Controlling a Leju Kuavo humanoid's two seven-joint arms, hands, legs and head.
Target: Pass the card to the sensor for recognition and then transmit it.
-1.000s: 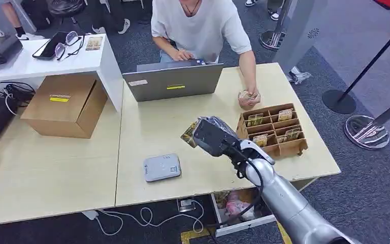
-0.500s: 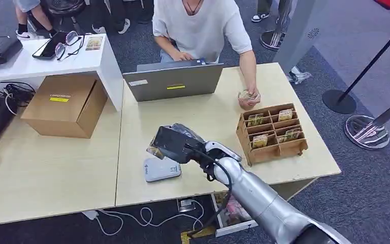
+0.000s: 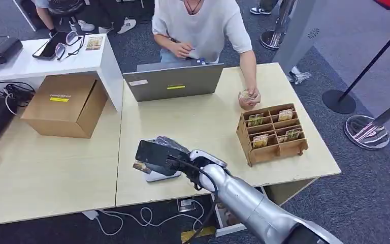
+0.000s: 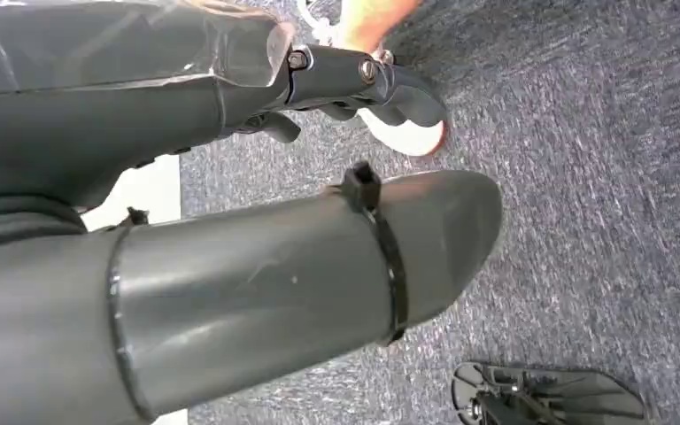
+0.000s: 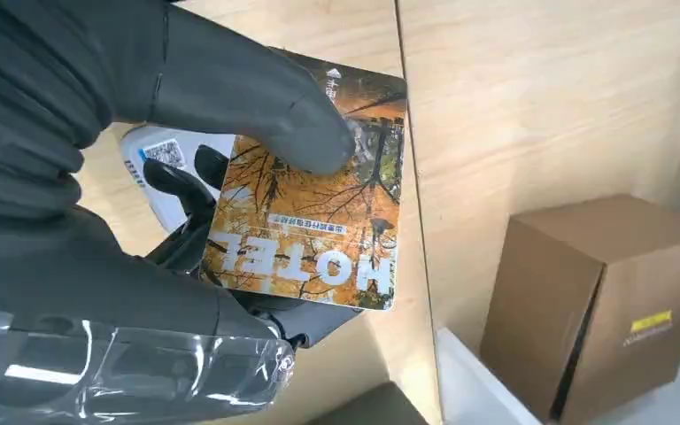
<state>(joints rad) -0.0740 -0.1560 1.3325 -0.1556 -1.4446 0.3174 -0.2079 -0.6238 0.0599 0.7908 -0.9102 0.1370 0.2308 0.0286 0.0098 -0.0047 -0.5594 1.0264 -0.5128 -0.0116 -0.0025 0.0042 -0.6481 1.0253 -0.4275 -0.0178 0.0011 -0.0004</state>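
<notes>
The card [image 5: 310,239] — an orange hotel card — is pinched between the thumb and fingers of the right hand [image 3: 158,155], directly above the sensor [image 3: 156,175], the grey reader near the table's [image 3: 193,122] front edge. We cannot tell whether card and sensor touch. We advise holding the card flat and steady over the sensor's face, then lifting it clear before passing it on. The left hand [image 4: 354,75] is open and empty, away from the sensor.

place: hotel front-desk mock-up | evidence: laptop [image 3: 172,81], card rack [image 3: 271,133], stanchions [image 3: 341,99]
</notes>
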